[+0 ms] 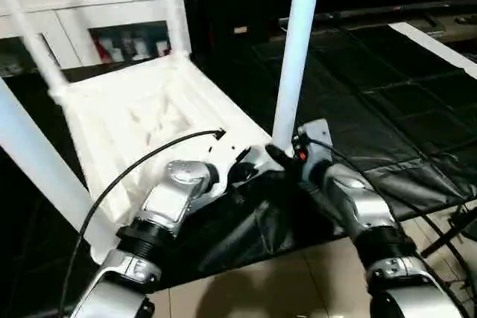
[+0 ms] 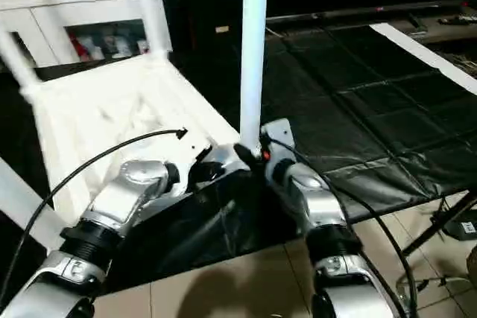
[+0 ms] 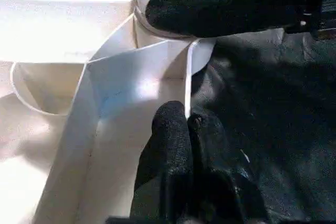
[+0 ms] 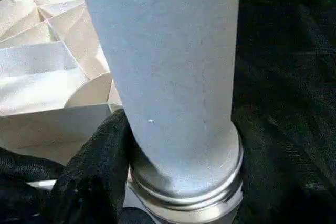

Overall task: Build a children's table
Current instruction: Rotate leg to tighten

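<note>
The children's table [image 1: 141, 117] lies upside down on a black mat, its ribbed white underside facing up. Three white legs [image 1: 30, 35] [image 1: 170, 5] [image 1: 37, 161] stand in its corner sockets. A fourth leg [image 1: 297, 50] stands upright in the near right corner socket. My right gripper [image 1: 283, 156] is shut on the base of this leg, with black fingers [image 4: 89, 171] on both sides of it. My left gripper [image 3: 186, 124] is shut on the thin white rim [image 3: 187, 82] of the table top just beside that corner.
A white cabinet [image 1: 82, 5] with glass doors stands behind the table. The black mat [image 1: 373, 109] stretches off to the right, with a white strip [image 1: 440, 46] on it. Tiled floor [image 1: 283, 281] lies near me, and a black stand [image 1: 455, 232] sits at the right edge.
</note>
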